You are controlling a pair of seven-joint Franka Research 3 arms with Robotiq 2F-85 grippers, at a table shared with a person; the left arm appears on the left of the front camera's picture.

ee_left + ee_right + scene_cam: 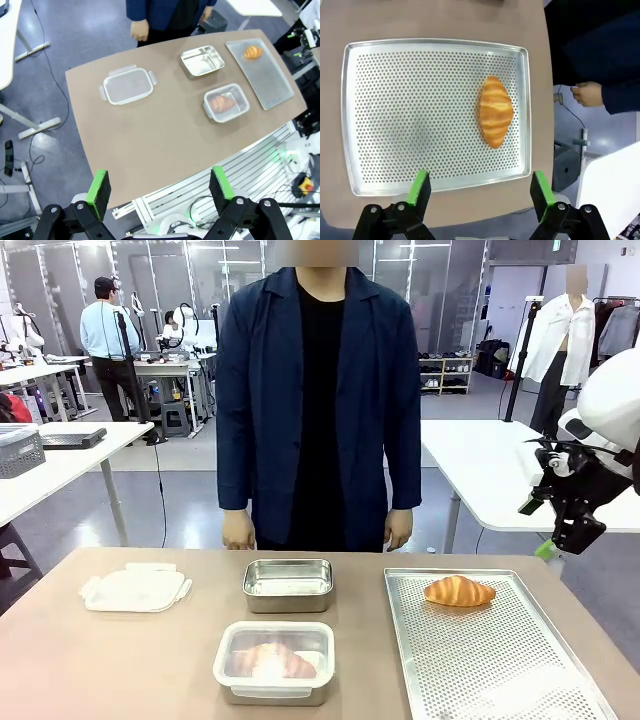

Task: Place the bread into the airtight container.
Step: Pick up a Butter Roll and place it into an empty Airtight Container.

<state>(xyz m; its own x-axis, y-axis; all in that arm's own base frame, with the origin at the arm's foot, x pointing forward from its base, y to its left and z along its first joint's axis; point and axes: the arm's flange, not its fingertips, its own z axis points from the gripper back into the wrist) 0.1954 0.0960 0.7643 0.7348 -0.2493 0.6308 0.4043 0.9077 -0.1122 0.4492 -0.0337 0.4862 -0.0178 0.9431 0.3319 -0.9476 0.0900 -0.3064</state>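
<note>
A golden croissant (459,591) (495,112) lies at the far end of a perforated metal tray (500,660) (395,115) on the table's right. A second croissant (273,661) (221,103) sits inside a lidded clear container (274,663) (226,102) near the front middle. Behind it stands an empty steel container (288,584) (202,60). My right gripper (478,192) hovers open high above the tray's edge; its arm (575,505) shows at the right. My left gripper (159,192) is open, high above the table's near edge.
A white lid (136,588) (128,85) lies at the table's left. A person in a dark jacket (318,400) stands at the far side, hands (238,530) hanging at the table's edge.
</note>
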